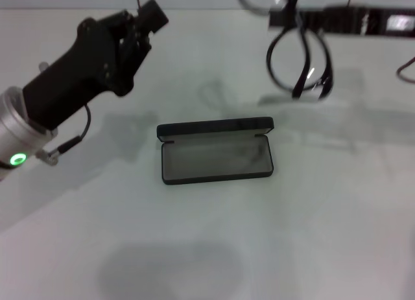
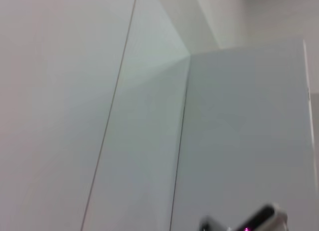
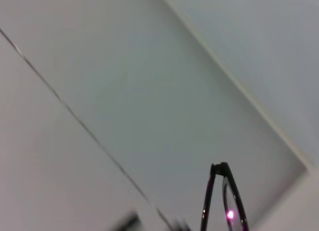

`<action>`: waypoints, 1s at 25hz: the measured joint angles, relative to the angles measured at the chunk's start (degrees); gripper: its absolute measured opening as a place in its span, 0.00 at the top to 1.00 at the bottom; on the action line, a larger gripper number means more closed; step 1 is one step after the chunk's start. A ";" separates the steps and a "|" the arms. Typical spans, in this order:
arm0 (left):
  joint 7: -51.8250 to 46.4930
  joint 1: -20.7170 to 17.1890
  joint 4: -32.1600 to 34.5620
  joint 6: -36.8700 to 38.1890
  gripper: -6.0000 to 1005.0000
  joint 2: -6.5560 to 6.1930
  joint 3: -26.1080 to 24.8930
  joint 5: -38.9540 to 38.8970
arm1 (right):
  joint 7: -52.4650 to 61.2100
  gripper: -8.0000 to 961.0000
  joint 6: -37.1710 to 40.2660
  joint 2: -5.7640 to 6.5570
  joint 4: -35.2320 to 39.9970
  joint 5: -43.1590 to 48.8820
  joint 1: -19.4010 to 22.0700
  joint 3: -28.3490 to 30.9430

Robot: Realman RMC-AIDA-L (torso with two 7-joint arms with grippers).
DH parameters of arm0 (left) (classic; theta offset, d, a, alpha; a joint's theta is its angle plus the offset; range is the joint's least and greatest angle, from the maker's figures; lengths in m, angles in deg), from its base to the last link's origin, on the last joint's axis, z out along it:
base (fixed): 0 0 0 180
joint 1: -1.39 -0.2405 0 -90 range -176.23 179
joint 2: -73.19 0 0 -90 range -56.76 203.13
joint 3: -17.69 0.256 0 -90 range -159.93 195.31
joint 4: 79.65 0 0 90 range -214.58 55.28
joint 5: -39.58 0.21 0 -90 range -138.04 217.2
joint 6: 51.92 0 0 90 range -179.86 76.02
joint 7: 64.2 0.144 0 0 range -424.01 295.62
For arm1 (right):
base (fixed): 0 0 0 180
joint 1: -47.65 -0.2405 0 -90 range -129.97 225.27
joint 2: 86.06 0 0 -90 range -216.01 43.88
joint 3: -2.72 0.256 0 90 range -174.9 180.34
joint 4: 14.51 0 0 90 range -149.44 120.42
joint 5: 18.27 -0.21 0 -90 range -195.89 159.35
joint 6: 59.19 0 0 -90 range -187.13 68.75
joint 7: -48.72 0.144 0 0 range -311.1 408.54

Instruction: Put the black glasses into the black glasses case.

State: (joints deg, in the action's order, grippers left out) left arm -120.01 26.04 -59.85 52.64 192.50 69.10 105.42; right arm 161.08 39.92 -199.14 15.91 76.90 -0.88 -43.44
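The black glasses case [image 1: 216, 151] lay open in the middle of the bench [image 1: 337, 235], lid tipped back on its far side and grey lining facing up, presumably so the spectacles could be lowered straight in. Its long axis ran side to side across the bench, hinge along the far edge.

The black glasses [image 1: 302, 57] hung in the air beyond the case and toward the robot's right, clear of the bench and casting a shadow on it. They dangled from the right hand [image 1: 305, 18], which reached in at the far edge of the head view. That hand appeared closed on the middle of the frame, though its fingers were blurred, so the grip is a judgement. The glasses hung roughly upright, one lens rim below the hand and the other above it, cut off by the top of the head view, so their length ran up and down rather than along the case; they would probably need laying flat and turning parallel to the case before going in. The right wrist view caught only a dark rim [image 3: 223, 201].

The left hand [image 1: 139, 28] hovered beyond the case on the robot's left, holding nothing; it stood almost fully closed.
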 joint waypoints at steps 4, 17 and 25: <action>-0.40 -0.75 0.22 0.04 0.97 -0.29 0.34 4.55 | -0.19 0.87 0.92 -0.14 -0.06 -9.99 1.85 0.03; -1.47 4.22 -0.05 7.71 0.97 0.34 0.35 12.34 | -9.98 0.87 -12.24 -2.54 -7.54 -18.63 0.61 -5.21; -3.50 7.20 -1.39 8.70 0.97 0.55 0.36 11.37 | -10.87 0.87 -16.03 -2.84 -8.72 -18.41 0.14 -8.85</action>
State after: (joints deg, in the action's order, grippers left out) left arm -123.50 33.24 -61.23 61.34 193.05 69.46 116.79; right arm 150.21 23.90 -201.97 7.19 58.49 -0.74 -52.29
